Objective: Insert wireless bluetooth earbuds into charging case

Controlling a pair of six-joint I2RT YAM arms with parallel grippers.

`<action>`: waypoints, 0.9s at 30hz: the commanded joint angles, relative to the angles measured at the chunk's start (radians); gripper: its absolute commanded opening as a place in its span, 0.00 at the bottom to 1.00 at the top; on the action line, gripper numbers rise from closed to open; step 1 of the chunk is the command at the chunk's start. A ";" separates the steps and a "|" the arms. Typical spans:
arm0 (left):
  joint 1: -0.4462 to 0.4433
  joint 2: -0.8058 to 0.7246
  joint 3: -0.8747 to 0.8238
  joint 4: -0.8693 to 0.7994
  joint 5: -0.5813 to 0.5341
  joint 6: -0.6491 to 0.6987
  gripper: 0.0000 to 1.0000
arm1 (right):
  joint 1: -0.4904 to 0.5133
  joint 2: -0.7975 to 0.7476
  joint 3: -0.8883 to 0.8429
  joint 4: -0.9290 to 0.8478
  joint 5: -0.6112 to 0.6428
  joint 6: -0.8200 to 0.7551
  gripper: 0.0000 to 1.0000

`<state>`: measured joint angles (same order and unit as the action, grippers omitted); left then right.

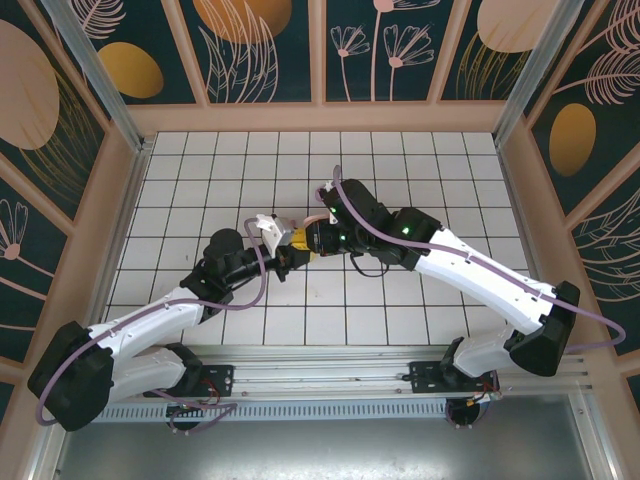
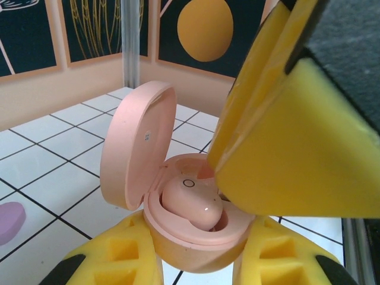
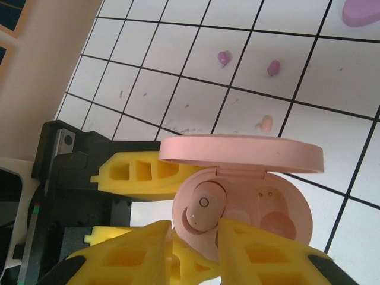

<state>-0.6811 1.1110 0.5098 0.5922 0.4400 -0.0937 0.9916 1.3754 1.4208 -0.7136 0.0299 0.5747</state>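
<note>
Left gripper [image 2: 199, 252] is clamped on the charging case [image 2: 196, 228], one yellow finger on each side of the base. The case sits mid-table, slightly left of centre, where the two arms meet in the top view. Lid [image 2: 136, 145] is hinged fully open and stands upright. One seated earbud [image 3: 205, 211] is in the case's left well as the right wrist view shows it; the empty well [image 3: 279, 221] beside it shows its two contacts. Right gripper [image 3: 196, 237] hovers right at the case mouth with its jaws a little apart and nothing between them. Its fingertips [image 3: 228, 228] flank the seated earbud's edge, but I can't tell whether they touch it. Three more lie on the white tiles [image 3: 148, 71] beyond the open lid in the right wrist view. The loose pink earbud [image 3: 266, 123] is nearest the lid, with the first purple earbud [image 3: 224, 57] and second purple earbud [image 3: 273, 67] farther out, all apart from each other. A purple oval lump [image 3: 362, 10] lies past those, at the frame edge.
</note>
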 commanded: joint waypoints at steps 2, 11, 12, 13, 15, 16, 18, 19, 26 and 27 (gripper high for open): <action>-0.006 -0.062 -0.029 0.005 -0.070 -0.009 0.03 | 0.011 -0.055 0.056 0.065 -0.010 -0.003 0.26; 0.029 -0.234 -0.130 -0.135 -0.203 -0.064 0.04 | -0.020 -0.120 0.053 0.062 0.026 0.007 0.27; 0.038 -0.254 -0.138 -0.155 -0.205 -0.067 0.04 | -0.033 -0.128 0.046 0.058 0.027 0.011 0.27; 0.048 -0.274 -0.144 -0.183 -0.205 -0.070 0.04 | -0.051 -0.135 0.037 0.056 0.027 0.016 0.27; 0.071 -0.315 -0.146 -0.247 -0.211 -0.074 0.04 | -0.092 -0.144 0.011 0.056 0.012 0.029 0.28; 0.083 -0.335 -0.144 -0.284 -0.211 -0.074 0.04 | -0.117 -0.145 -0.007 0.060 -0.006 0.035 0.27; 0.102 -0.378 -0.141 -0.351 -0.220 -0.070 0.04 | -0.156 -0.141 -0.039 0.075 -0.040 0.046 0.27; 0.108 -0.401 -0.140 -0.386 -0.227 -0.067 0.04 | -0.172 -0.136 -0.057 0.090 -0.057 0.048 0.27; 0.117 -0.562 -0.121 -0.589 -0.302 -0.045 0.05 | -0.209 -0.016 -0.147 0.199 -0.137 0.101 0.27; 0.117 -0.580 -0.119 -0.607 -0.308 -0.043 0.05 | -0.209 0.002 -0.160 0.224 -0.151 0.107 0.26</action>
<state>-0.5690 0.5747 0.3683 0.0910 0.1738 -0.1497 0.7902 1.3312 1.2995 -0.5720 -0.0574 0.6395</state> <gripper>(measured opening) 0.194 0.265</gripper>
